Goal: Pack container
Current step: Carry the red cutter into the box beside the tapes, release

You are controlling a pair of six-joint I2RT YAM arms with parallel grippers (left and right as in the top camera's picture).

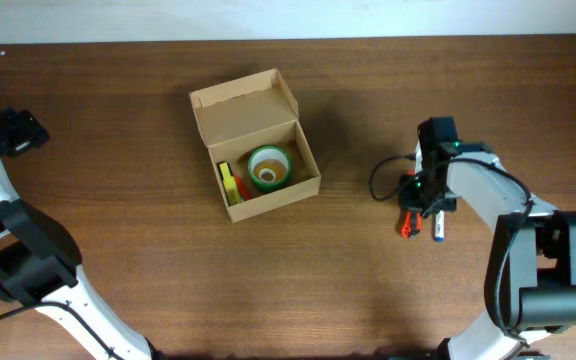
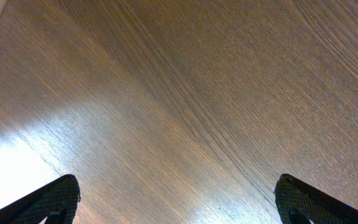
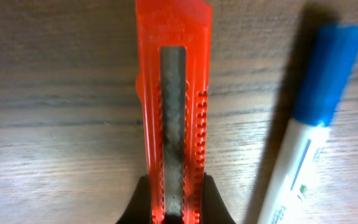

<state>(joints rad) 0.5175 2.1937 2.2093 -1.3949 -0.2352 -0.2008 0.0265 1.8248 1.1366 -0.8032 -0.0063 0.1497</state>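
While your left gripper [image 2: 179, 202] hangs over the wooden table [image 2: 185, 93] with its fingers [image 2: 48, 202] spread wide and nothing between them, the container [image 1: 243, 105] sits well off to their right, flap open, a green tape roll [image 1: 269, 168] and a yellow item [image 1: 228, 183] inside. Further right, well apart from the container, your right gripper [image 3: 176, 208] has its fingers [image 3: 135, 208] pinched narrow on an orange cutter [image 3: 173, 93] lying on the table. Just right of those fingers lies a blue-capped marker [image 3: 309, 143], not touching the cutter.
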